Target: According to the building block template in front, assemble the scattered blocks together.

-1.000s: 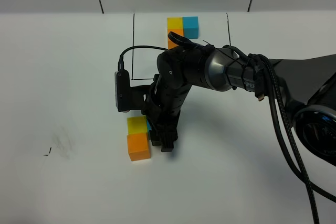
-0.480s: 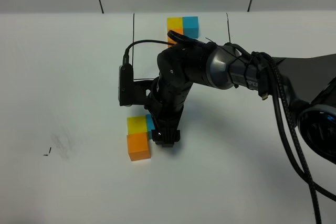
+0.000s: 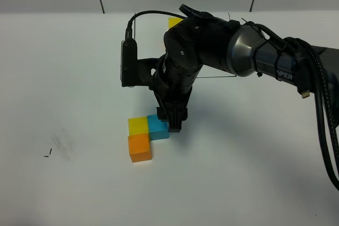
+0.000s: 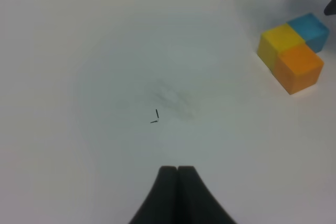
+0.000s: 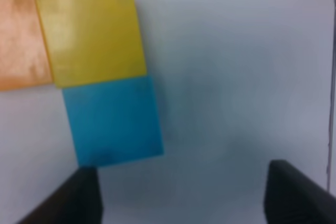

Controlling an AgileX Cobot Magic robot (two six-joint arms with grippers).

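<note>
The right pincer point(image 3: 172, 124) is wide open, holding nothing. Just under it sit the blue block point(image 3: 158, 127), yellow block point(image 3: 138, 125) and orange block point(image 3: 140, 147), touching.

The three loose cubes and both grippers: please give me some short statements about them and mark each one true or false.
1. The yellow cube touches both the orange cube and the blue cube. True.
2. The right gripper is closed on the blue cube. False: its jaws stand open and hold nothing.
3. The left gripper is shut and holds nothing. True.
4. The three cubes lie in one straight row. False: they form an L shape.
</note>
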